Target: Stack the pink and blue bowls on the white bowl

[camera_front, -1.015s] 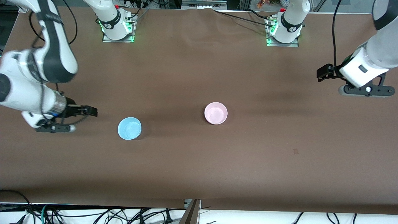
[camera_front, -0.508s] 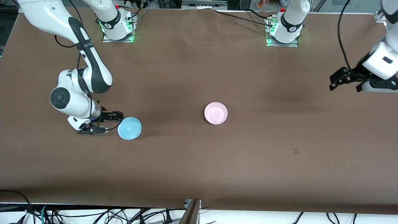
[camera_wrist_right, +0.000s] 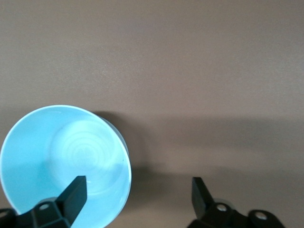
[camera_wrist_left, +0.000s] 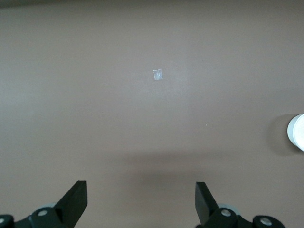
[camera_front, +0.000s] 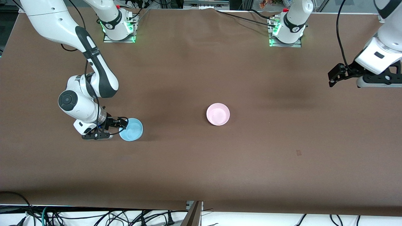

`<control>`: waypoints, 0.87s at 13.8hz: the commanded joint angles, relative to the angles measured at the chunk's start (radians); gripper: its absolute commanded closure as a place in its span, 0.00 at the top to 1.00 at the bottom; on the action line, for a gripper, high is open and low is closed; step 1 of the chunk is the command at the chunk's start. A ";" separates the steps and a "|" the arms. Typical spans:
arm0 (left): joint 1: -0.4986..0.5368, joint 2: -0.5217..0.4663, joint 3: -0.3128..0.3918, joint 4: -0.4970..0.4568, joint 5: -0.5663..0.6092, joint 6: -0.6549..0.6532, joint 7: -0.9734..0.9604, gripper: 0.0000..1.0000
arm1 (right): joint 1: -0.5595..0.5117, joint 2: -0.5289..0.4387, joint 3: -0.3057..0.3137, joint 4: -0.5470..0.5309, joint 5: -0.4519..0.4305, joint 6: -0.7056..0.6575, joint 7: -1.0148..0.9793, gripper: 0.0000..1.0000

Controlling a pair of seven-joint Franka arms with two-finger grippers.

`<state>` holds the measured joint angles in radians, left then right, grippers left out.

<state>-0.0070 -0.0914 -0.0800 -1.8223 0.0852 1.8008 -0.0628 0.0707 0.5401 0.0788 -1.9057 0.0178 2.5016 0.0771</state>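
The light blue bowl (camera_front: 132, 130) stands upright on the brown table toward the right arm's end. My right gripper (camera_front: 122, 122) is low at its rim and open. In the right wrist view the blue bowl (camera_wrist_right: 57, 156) has one finger (camera_wrist_right: 75, 192) over its inside and the other (camera_wrist_right: 199, 192) outside, so the rim lies inside my right gripper (camera_wrist_right: 137, 192). The pink bowl (camera_front: 218, 114) stands upright mid-table. The white bowl does not show apart from it. My left gripper (camera_front: 332, 78) hangs open and empty over the left arm's end of the table, waiting; the left gripper (camera_wrist_left: 141, 194) looks down on bare table.
A small tape mark (camera_front: 298, 153) lies on the table, nearer the front camera than the pink bowl. A pale round rim (camera_wrist_left: 298, 132) is cut by the edge of the left wrist view; which bowl it is I cannot tell. Both arm bases (camera_front: 117, 28) stand along the table's back edge.
My right arm swung in from the table's end and brought its open gripper down to the blue bowl's rim. My left gripper shifted slightly over its end. Neither bowl moved.
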 commanded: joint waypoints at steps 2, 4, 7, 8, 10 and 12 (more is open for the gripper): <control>-0.019 0.039 0.006 0.079 0.030 -0.079 -0.014 1.00 | 0.011 0.029 -0.001 0.013 -0.001 0.028 0.020 0.64; -0.018 0.067 0.008 0.115 0.028 -0.107 -0.012 1.00 | 0.015 0.031 -0.001 0.013 0.002 0.026 0.020 0.51; -0.007 0.073 0.014 0.118 0.027 -0.109 -0.006 1.00 | 0.011 0.029 0.001 0.022 0.007 0.026 0.068 0.02; 0.005 0.073 0.016 0.118 0.027 -0.112 0.001 1.00 | 0.014 0.031 0.001 0.030 0.007 0.022 0.094 0.00; 0.016 0.073 0.016 0.118 -0.008 -0.123 0.001 1.00 | 0.015 0.031 0.001 0.031 0.007 0.019 0.127 0.00; 0.016 0.073 0.016 0.118 -0.018 -0.124 0.003 1.00 | 0.020 0.029 0.002 0.031 0.007 0.016 0.130 0.00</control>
<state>0.0055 -0.0314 -0.0631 -1.7382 0.0840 1.7051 -0.0670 0.0816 0.5628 0.0810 -1.8851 0.0207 2.5225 0.1841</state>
